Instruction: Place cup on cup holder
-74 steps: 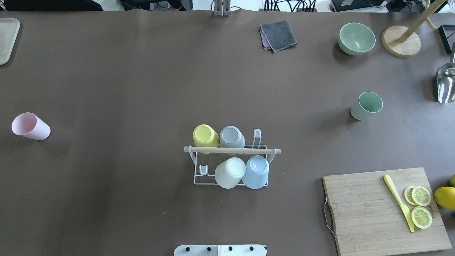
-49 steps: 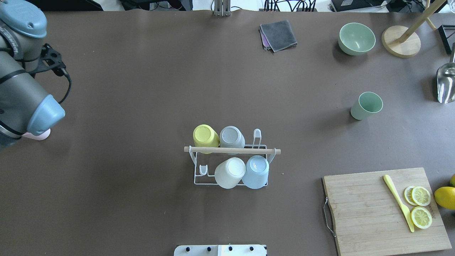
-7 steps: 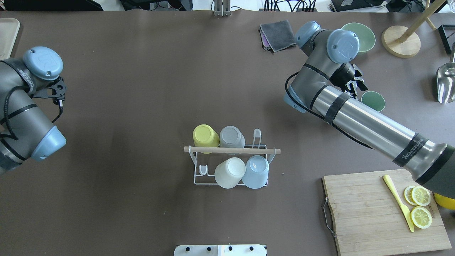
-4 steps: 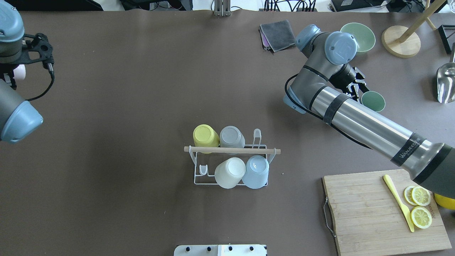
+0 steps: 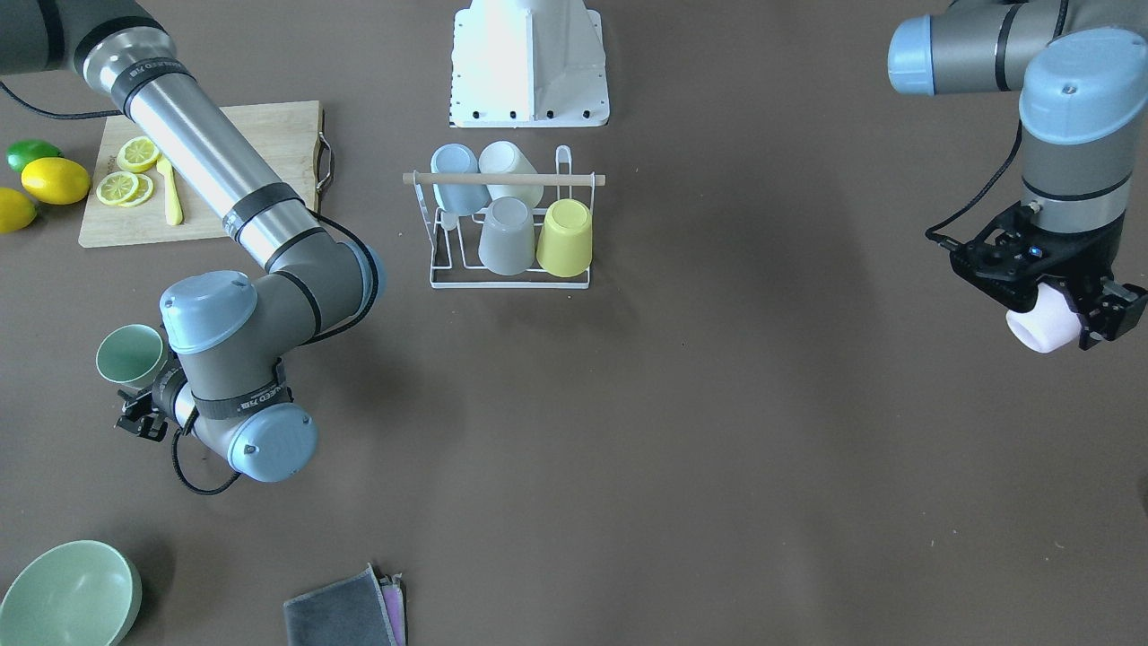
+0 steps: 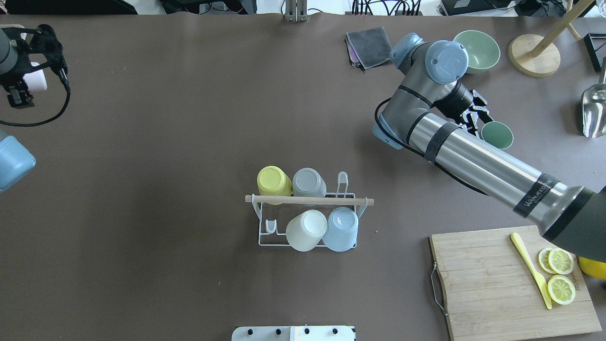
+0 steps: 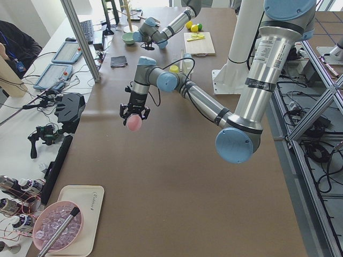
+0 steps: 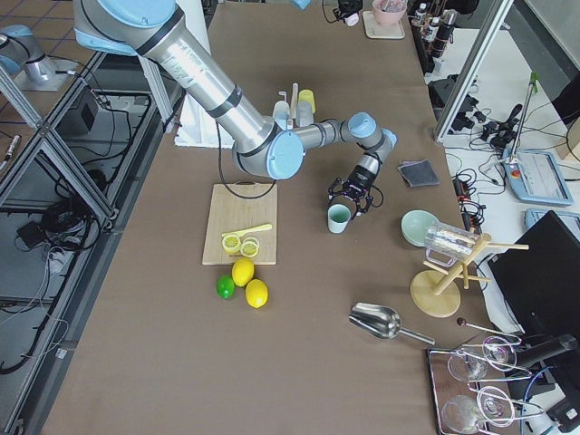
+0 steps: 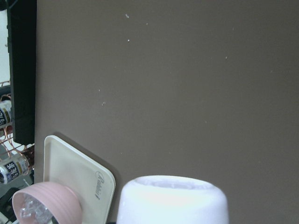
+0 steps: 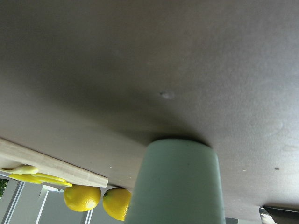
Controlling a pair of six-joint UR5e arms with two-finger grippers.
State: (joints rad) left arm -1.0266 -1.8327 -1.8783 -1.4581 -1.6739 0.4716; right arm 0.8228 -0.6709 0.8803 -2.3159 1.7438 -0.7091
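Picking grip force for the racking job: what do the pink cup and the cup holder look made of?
The pink cup: likely matte plastic; even pastel colour, no glare. The cup holder: probably white-coated metal wire, thin and uniform; its rod handle looks like bare light wood, tan and dull.

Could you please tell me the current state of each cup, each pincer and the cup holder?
pink cup: gripped, held above the table.
left pincer: shut on the pink cup.
green cup: upright on the table, mouth up.
right pincer: at the green cup, grip unclear.
cup holder: upright, four cups inverted on it, two prongs free.
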